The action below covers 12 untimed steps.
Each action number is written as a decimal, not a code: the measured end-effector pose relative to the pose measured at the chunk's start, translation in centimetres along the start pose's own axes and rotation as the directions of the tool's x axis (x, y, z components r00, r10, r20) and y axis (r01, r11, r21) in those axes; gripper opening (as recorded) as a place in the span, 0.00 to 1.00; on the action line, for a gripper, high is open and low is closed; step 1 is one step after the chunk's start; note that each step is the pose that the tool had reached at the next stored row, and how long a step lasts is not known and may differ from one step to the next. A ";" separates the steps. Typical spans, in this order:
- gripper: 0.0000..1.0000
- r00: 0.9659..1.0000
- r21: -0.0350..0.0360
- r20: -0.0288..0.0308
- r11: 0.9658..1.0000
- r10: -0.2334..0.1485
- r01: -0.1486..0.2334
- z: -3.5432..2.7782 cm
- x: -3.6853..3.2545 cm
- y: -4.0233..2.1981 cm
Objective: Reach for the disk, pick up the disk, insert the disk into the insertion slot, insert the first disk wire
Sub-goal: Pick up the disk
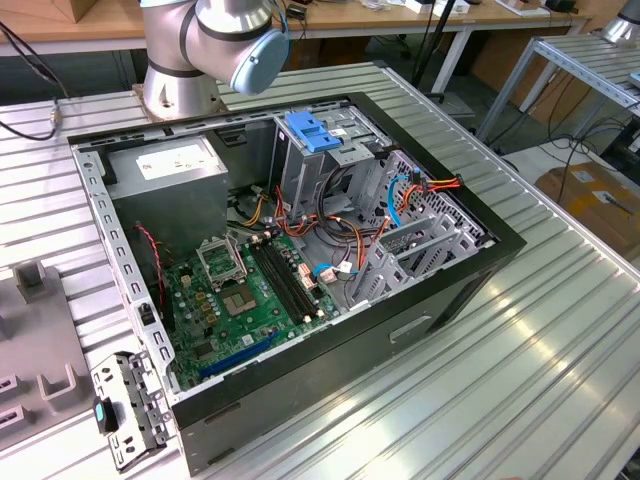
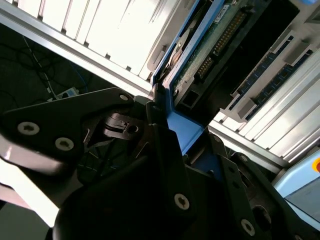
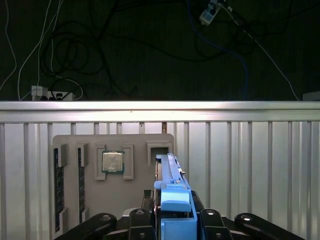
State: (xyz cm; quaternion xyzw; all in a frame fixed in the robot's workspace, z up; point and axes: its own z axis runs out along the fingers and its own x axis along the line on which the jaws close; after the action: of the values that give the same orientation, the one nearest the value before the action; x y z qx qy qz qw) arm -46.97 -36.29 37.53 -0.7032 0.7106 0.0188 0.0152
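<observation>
The dark rectangular disk has a bright blue plastic carrier, set against the matt black metal gripper. The flat plastic tray is pale grey, and the ribbed aluminium table is striped silver. The black computer case frames a green circuit board, orange and red wires and a grey perforated sheet-metal cage dotted with holes.

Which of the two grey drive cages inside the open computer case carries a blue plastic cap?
The taller cage, nearer the arm's base; the lower perforated cage towards the exterior view's right has none.
</observation>
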 end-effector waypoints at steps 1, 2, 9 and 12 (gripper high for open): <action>0.37 1.000 0.000 0.000 1.000 0.000 0.000 -0.04 0.00 -0.01; 0.37 1.000 0.000 0.000 1.000 0.000 0.000 -0.08 0.00 -0.01; 0.37 1.000 -0.001 0.000 1.000 0.000 0.000 -0.49 -0.02 -0.04; 0.37 1.000 -0.001 0.000 1.000 0.000 0.000 -0.64 -0.03 -0.04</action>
State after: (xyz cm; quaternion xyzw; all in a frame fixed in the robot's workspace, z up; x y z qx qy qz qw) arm -46.93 -36.29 38.18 -0.7032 0.7106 0.0191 0.0148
